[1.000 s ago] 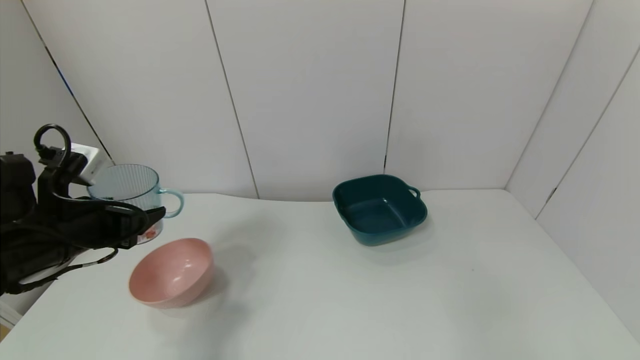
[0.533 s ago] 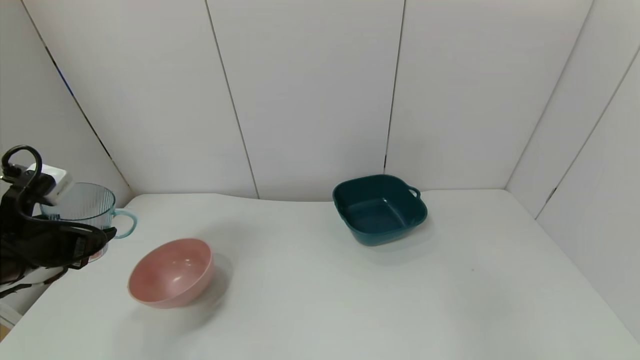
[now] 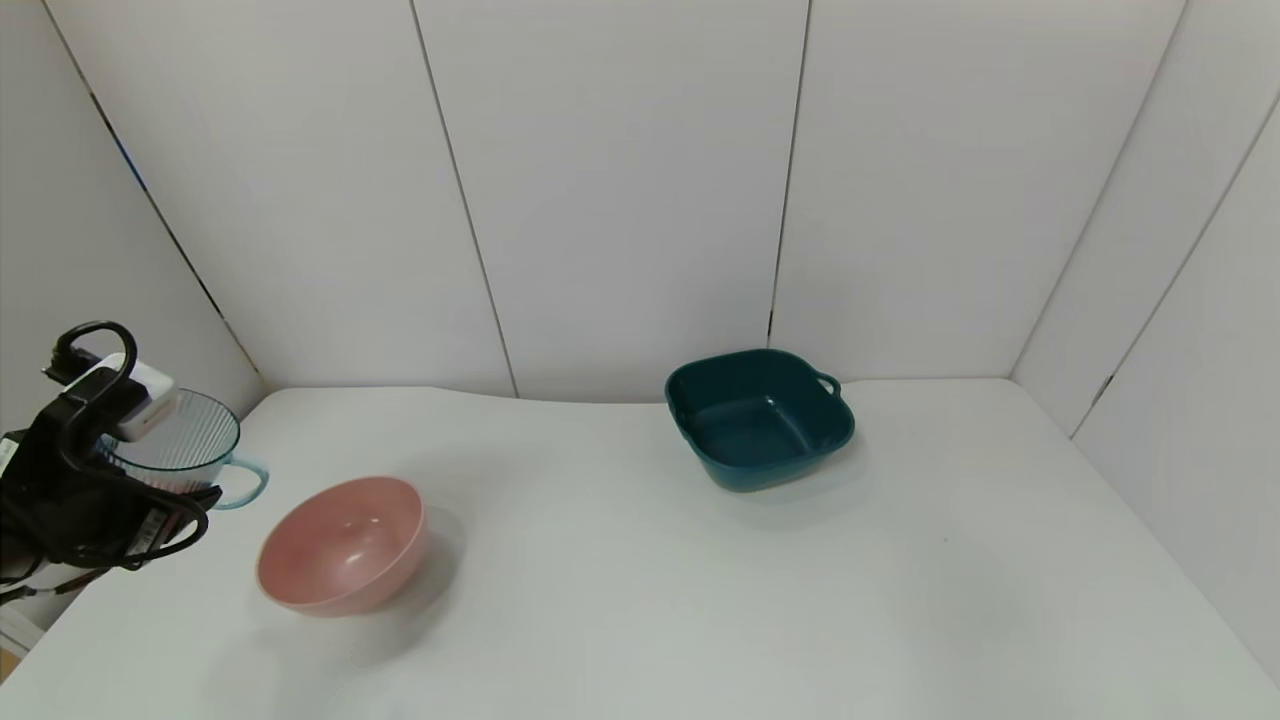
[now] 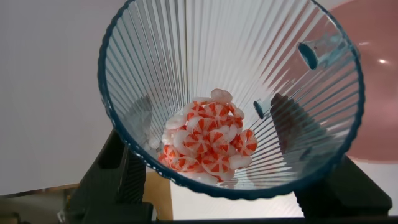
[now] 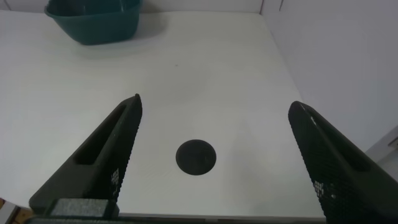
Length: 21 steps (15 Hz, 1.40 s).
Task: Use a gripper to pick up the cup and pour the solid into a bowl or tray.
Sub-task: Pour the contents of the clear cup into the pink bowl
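Your left claw [image 3: 150, 500] sat at the far left edge of the head frame, its fingers [image 4: 124, 180] pinching the cup [image 3: 180, 445] above the bench [image 3: 640, 600]. The solid [image 4: 205, 140] lay heaped in the cup's bottom. Just right of it stood the pink bowl [image 3: 345, 545], apart from the cup. Farther back, at centre frame, sat the teal tray [image 3: 760, 420]. Your right claw [image 5: 211, 155] hung spread over bare bench.

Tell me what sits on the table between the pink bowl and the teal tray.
Nothing: in the head view the table is bare between the pink bowl and the teal tray.
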{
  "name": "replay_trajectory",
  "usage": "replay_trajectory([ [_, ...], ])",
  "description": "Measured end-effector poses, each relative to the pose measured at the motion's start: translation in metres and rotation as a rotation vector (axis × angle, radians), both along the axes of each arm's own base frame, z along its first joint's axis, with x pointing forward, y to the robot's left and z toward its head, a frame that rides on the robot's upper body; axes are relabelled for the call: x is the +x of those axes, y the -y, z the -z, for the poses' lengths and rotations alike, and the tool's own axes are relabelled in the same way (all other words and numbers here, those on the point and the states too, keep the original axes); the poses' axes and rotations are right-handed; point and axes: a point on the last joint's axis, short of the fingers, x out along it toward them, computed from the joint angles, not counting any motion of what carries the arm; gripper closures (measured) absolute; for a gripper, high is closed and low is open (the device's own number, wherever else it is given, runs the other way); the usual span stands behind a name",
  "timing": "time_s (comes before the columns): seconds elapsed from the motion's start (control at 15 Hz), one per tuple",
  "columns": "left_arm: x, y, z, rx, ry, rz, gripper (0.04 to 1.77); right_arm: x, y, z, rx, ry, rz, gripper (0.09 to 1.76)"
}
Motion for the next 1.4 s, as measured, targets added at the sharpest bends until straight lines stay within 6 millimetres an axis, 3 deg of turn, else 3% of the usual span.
replay_trajectory([
  [0.47, 0.008, -0.002, 0.006, 0.222, -0.141, -0.004, 0.52, 0.000, 0.000, 0.000, -0.002, 0.000, 0.000, 0.14],
  [0.8, 0.015, 0.007, 0.012, 0.356, -0.227, 0.020, 0.52, 0.000, 0.000, 0.000, -0.002, 0.000, 0.000, 0.14],
  [1.4, 0.019, 0.010, 0.015, 0.516, -0.327, 0.083, 0.52, 0.000, 0.000, 0.000, -0.002, 0.000, -0.001, 0.14],
])
